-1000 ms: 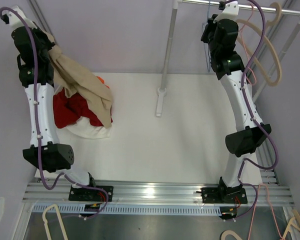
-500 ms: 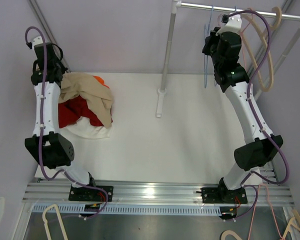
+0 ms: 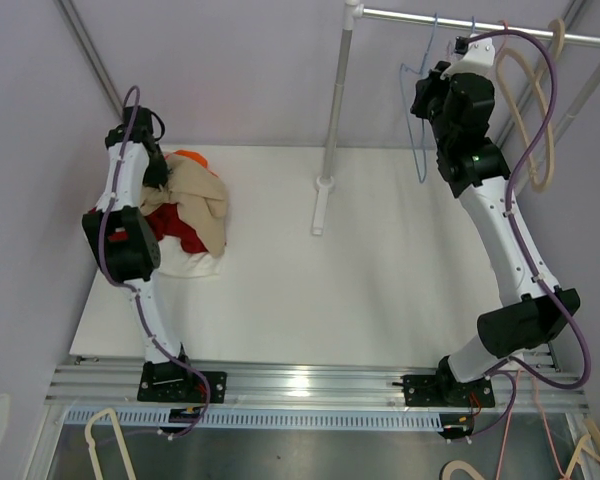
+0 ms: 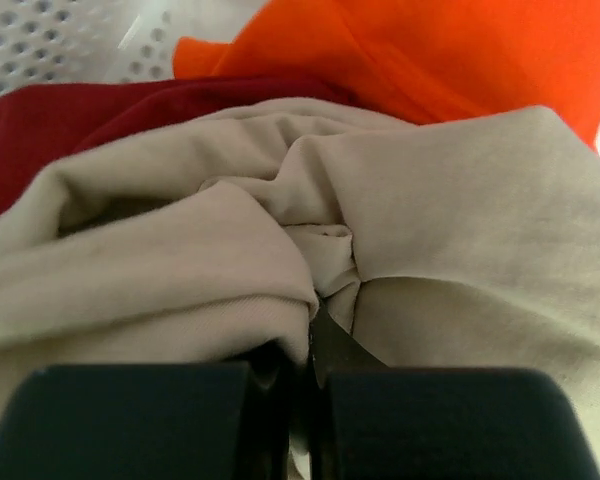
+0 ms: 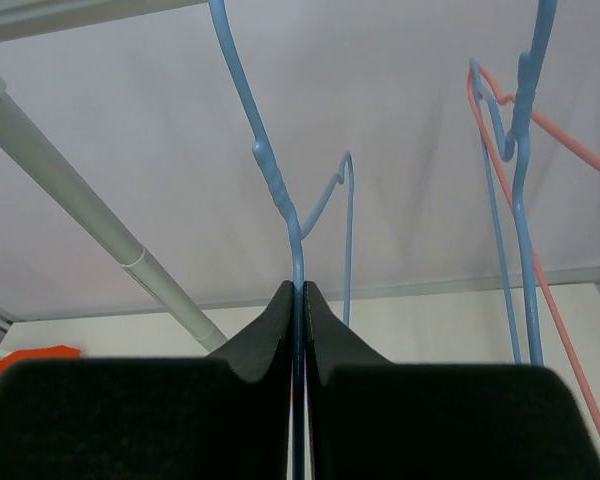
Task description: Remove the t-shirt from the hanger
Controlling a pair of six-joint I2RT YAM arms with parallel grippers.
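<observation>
The beige t-shirt (image 3: 200,195) lies crumpled on a pile of clothes at the table's far left, off the hanger. My left gripper (image 3: 158,172) is down on the pile and shut on a fold of the t-shirt (image 4: 400,210); its fingertips (image 4: 302,340) pinch the cloth. The bare blue wire hanger (image 3: 420,130) hangs at the rack rail (image 3: 500,24). My right gripper (image 3: 432,95) is shut on the hanger's neck (image 5: 280,190), with its jaws (image 5: 300,292) closed on the wire just below the twist.
The pile holds a red garment (image 3: 170,228), an orange one (image 3: 190,157) and white cloth, next to a white perforated basket wall (image 4: 40,40). The rack's pole (image 3: 332,110) stands mid-table. Cream hangers (image 3: 540,120) and another blue hanger (image 5: 515,200) with a pink one hang on the rail.
My left arm has come down from high up and lowered the beige t-shirt onto the pile. My right arm has carried the blue hanger a little toward me, up by the rail.
</observation>
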